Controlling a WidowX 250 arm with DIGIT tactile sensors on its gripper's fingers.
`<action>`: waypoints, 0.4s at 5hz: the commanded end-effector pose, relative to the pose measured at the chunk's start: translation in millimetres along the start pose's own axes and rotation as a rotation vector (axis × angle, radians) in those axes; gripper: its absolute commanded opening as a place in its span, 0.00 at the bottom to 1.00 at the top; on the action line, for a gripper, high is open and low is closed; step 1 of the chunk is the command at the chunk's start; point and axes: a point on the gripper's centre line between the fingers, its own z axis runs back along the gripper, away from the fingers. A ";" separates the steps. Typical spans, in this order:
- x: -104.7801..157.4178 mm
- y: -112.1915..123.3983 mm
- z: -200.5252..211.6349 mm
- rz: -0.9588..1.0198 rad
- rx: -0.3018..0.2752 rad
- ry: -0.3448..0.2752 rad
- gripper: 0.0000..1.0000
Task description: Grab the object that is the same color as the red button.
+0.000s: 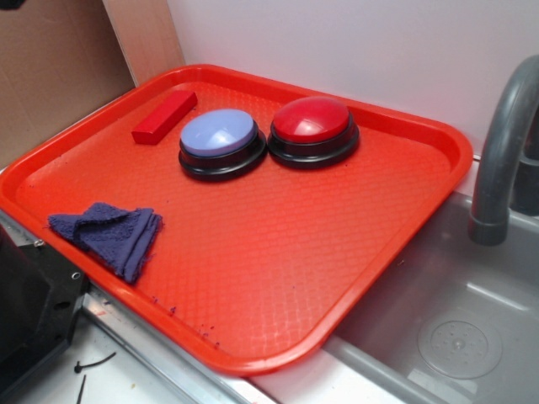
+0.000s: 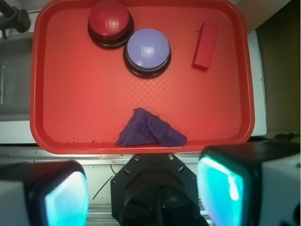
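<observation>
A small red bar-shaped block, the object [image 1: 164, 117] [image 2: 205, 45], lies flat near the far left corner of the red tray [image 1: 278, 278] [image 2: 70, 103]. The red button [image 1: 312, 128] [image 2: 109, 20], a glossy red dome on a black base, stands at the tray's back. My gripper [image 2: 141, 193] is open, high above the tray's near edge, over the robot's black base. Its two cyan pads [image 2: 221, 186] stand wide apart with nothing between them. The gripper itself does not show in the exterior view.
A pale blue-lavender dome button [image 1: 221, 141] [image 2: 147, 50] stands between the block and the red button. A crumpled dark blue cloth [image 1: 109, 236] [image 2: 150, 130] lies near the tray's front edge. A grey sink [image 1: 455, 328] with a faucet [image 1: 498, 160] lies right of the tray.
</observation>
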 end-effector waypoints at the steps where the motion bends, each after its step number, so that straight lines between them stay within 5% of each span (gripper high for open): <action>1: 0.0 0.0 0.0 0.000 0.000 0.000 1.00; 2: 20.7 25.2 -20.6 0.247 0.036 -0.003 1.00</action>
